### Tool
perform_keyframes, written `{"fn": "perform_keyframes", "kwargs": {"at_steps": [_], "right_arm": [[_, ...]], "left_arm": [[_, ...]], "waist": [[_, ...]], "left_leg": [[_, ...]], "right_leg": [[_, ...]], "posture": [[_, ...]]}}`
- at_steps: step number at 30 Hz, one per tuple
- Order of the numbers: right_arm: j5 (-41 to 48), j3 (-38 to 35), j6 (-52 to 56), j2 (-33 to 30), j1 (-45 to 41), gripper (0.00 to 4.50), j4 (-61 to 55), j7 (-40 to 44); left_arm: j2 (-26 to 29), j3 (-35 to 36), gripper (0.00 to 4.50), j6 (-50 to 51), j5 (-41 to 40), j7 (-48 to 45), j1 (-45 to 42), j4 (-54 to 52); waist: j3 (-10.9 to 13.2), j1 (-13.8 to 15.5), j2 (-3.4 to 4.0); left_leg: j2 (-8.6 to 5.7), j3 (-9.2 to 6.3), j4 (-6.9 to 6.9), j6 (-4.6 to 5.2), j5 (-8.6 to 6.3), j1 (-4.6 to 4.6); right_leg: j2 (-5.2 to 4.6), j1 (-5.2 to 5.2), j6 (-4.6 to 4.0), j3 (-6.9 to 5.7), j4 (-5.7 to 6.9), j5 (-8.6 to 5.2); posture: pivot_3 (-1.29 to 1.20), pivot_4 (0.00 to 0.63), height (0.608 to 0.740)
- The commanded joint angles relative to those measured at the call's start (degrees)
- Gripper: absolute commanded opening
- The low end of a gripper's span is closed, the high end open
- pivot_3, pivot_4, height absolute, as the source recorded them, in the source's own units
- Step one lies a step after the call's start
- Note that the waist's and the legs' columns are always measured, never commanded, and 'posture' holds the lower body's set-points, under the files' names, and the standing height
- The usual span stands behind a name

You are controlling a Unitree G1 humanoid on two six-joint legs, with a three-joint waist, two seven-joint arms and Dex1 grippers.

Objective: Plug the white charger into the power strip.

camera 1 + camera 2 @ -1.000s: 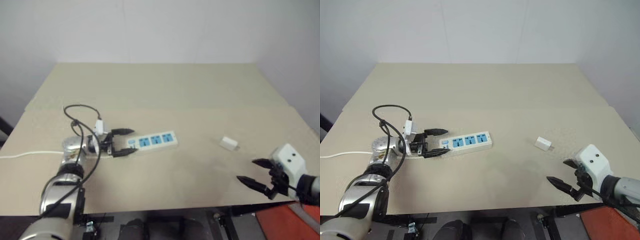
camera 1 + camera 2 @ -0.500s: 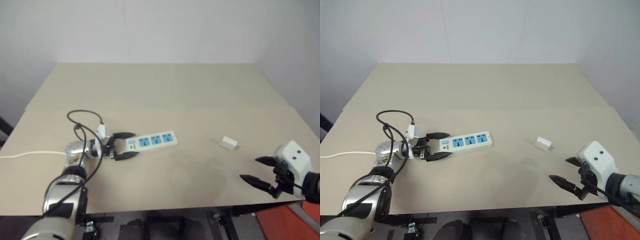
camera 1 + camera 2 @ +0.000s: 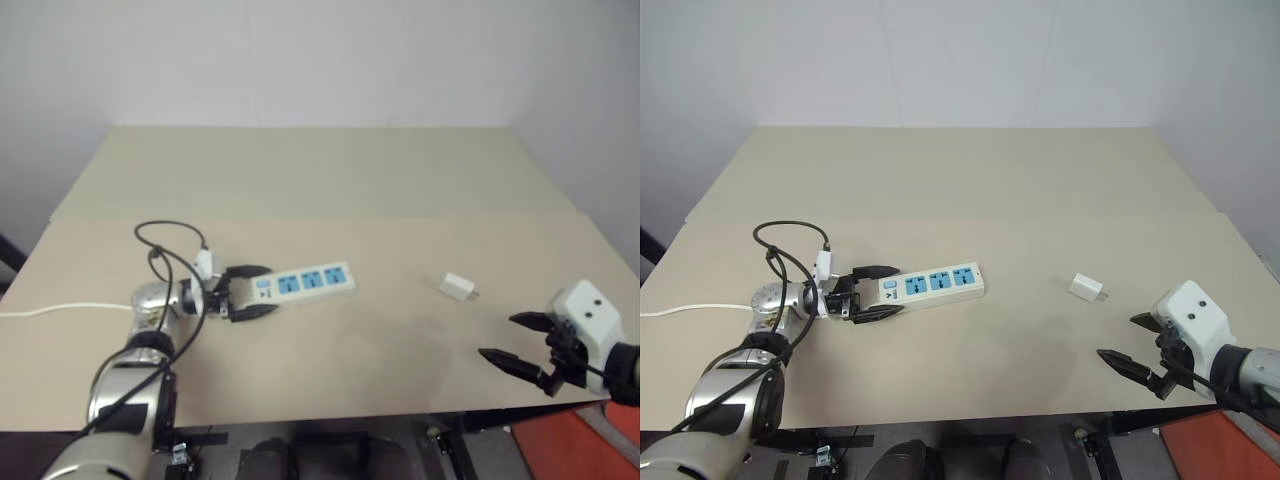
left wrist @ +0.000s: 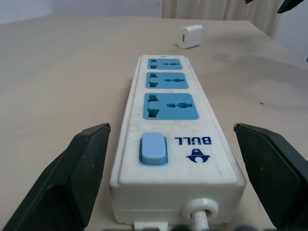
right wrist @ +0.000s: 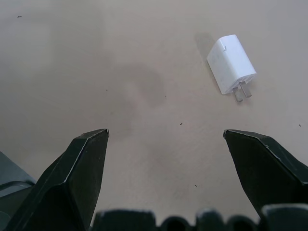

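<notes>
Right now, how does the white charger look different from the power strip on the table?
The white charger is a small blocky piece, while the power strip is a long narrow bar. The charger is plain white with metal prongs at one end; the strip carries three blue sockets and a blue switch. The charger lies by itself ahead of the open right gripper, while the strip's switch end sits between the fingers of the open left gripper. Both are white and lie flat on the table.

I am in a plain test room or lab, not a home. A bare white wall [image 3: 960,60] rises behind a wide beige desk [image 3: 970,180] set into the corner, its top made of 2 flat sheets meeting at a seam. There is no furniture or decoration around it, and an orange-red surface [image 3: 1200,445] shows below the desk's near right edge.
</notes>
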Motion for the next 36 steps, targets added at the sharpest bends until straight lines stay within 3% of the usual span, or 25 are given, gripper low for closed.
{"fn": "perform_keyframes", "kwargs": {"at_steps": [1, 10, 13, 15, 26, 31, 34, 36], "right_arm": [[0.5, -1.7, 0.1, -0.3, -0.5, 4.5, -1.4, -0.4], [0.5, -1.1, 0.2, -0.6, -1.1, 4.5, -1.4, -0.5], [0.5, -0.9, 0.3, -0.6, -1.3, 4.5, -1.4, -0.7], [0.5, -0.8, 0.3, -0.5, -1.4, 4.5, -1.4, -0.7], [1.1, 0.2, 1.3, -1.3, -3.5, 4.5, -1.1, -1.1], [5.4, 2.3, 8.2, -9.2, -11.1, 4.5, 1.6, 1.9], [6.9, 11.4, 11.2, -18.1, -23.0, 4.5, 7.4, 4.4], [6.6, 19.3, 12.7, -20.5, -32.5, 4.5, 11.2, 5.2]], "left_arm": [[-0.1, 0.6, 4.47, -1.1, 1.5, 0.2, -0.6, 1.0], [0.0, 1.2, 4.47, -1.0, 3.6, 1.7, -0.6, 1.6], [0.1, 1.2, 3.9, -0.8, 4.5, 2.2, -0.4, 1.8], [0.1, 1.3, 3.26, -0.8, 4.9, 2.4, -0.3, 1.8], [-0.1, 1.1, 3.26, -0.7, 5.5, 1.3, -1.0, 0.5], [-0.7, -0.5, 3.26, -0.2, 6.4, 0.1, -1.3, -1.2], [-2.4, -1.6, 3.26, -0.3, 6.6, 0.4, -1.9, -2.6], [-3.1, -2.3, 3.26, -0.5, 7.2, 1.1, -2.1, -3.3]], "waist": [[0.0, 0.0, 0.0], [0.0, 0.0, 0.01], [0.0, 0.0, 0.02], [0.0, 0.0, 0.03], [-0.1, 0.0, 0.04], [-0.1, 0.0, 0.04], [-0.1, -0.1, 0.05], [-0.1, -0.1, 0.04]], "left_leg": [[0.0, 0.0, 0.0, 0.0, 0.0, 0.0], [0.0, -0.01, 0.0, 0.01, -0.01, 0.01], [0.01, 0.0, 0.0, 0.02, -0.01, 0.01], [0.01, 0.0, 0.0, 0.02, -0.01, 0.03], [0.01, 0.0, 0.0, 0.03, -0.02, 0.07], [0.0, 0.0, 0.02, 0.05, -0.03, 0.03], [-0.03, 0.01, 0.04, 0.06, -0.04, -0.02], [-0.06, -0.02, 0.04, 0.09, -0.06, -0.07]], "right_leg": [[0.0, 0.0, 0.0, 0.0, 0.0, 0.0], [0.0, 0.0, 0.0, 0.0, 0.0, 0.0], [0.0, 0.01, 0.0, 0.0, 0.0, 0.0], [0.0, 0.02, 0.0, 0.0, 0.0, 0.0], [-0.02, 0.04, 0.0, 0.02, -0.01, 0.0], [-0.07, -0.01, -0.01, 0.02, -0.02, 0.0], [-0.16, -0.09, -0.01, 0.0, -0.02, 0.0], [-0.21, -0.11, -0.01, -0.03, -0.06, 0.0]], "posture": [[0.0, 0.15, 0.74], [0.0, 0.15, 0.74], [0.0, 0.15, 0.74], [0.0, 0.15, 0.74], [0.0, 0.15, 0.74], [0.0, 0.15, 0.74], [0.0, 0.15, 0.74], [0.0, 0.15, 0.74]]}}
